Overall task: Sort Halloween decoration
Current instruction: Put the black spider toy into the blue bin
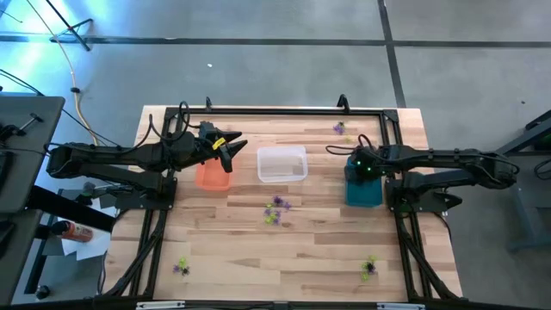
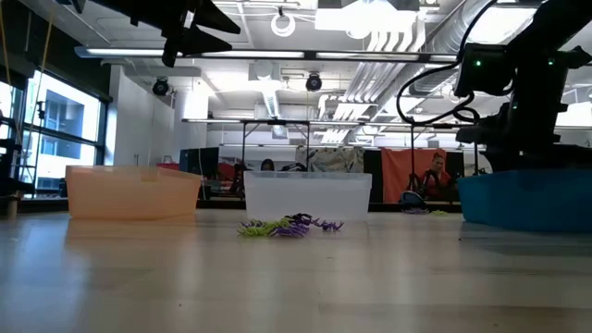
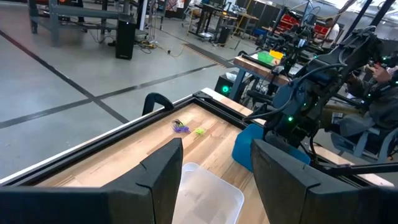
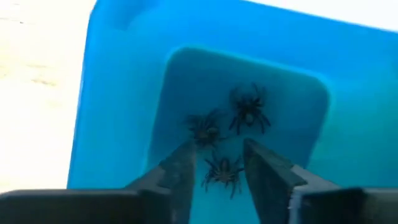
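Overhead view: wooden desk (image 1: 293, 250) carrying three bins in a row, an orange bin (image 1: 212, 176) at left, a clear bin (image 1: 281, 164) in the middle and a teal bin (image 1: 362, 186) at right; the left end effector (image 1: 225, 151) hangs over the orange bin, the right end effector (image 1: 355, 163) over the teal bin. Halloween decoration (image 1: 276, 209) lies in a small purple and yellow-green cluster just in front of the clear bin, with further bits near the desk's far edge and its two front corners. Desk-level view: the same cluster (image 2: 290, 226) rests on the desk before the clear bin (image 2: 307, 195), between the orange bin (image 2: 132, 191) and the teal bin (image 2: 524, 201). Left wrist view: the left arm's fingers (image 3: 163, 168) stand wide apart with nothing between them, the clear bin (image 3: 205, 196) ahead of them. Right wrist view: the right arm's fingers (image 4: 181, 169) are parted and empty over the teal bin (image 4: 124, 81), on whose floor lie three black spiders (image 4: 249, 112).
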Controlling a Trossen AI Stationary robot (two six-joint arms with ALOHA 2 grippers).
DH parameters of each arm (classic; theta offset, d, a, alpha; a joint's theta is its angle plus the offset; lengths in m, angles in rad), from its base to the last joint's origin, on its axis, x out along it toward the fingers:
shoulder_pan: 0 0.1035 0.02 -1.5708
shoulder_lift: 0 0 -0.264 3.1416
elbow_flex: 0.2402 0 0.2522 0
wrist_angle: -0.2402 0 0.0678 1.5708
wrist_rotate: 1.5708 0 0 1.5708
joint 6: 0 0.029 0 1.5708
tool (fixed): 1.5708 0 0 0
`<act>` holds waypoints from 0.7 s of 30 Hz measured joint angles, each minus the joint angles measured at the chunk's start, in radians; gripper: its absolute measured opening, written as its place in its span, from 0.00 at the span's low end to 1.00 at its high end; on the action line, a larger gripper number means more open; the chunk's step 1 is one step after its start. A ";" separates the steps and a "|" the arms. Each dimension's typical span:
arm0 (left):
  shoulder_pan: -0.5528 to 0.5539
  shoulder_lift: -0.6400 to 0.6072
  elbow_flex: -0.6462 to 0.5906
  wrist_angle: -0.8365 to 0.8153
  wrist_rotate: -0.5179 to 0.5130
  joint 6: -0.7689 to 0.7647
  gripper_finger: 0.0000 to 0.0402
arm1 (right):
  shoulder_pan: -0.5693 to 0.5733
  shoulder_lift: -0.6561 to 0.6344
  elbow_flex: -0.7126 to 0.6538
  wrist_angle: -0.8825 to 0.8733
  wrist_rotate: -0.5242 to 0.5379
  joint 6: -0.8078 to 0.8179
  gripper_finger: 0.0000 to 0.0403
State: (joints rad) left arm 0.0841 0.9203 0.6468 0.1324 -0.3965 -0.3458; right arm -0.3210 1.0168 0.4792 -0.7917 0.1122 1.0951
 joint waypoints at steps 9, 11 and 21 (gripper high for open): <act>0.000 -0.003 0.000 0.000 0.002 0.027 0.44 | 0.001 -0.058 0.178 -0.115 0.020 -0.182 0.49; 0.000 -0.007 0.000 -0.002 0.003 0.035 0.44 | 0.002 -0.085 0.246 -0.137 0.038 -0.225 0.49; 0.000 -0.059 -0.001 -0.001 0.115 0.036 0.44 | 0.041 -0.169 0.516 0.185 0.026 -0.516 0.48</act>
State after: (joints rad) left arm 0.0844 0.8618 0.6460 0.1315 -0.2819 -0.3099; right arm -0.2799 0.8477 0.9956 -0.6071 0.1383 0.5788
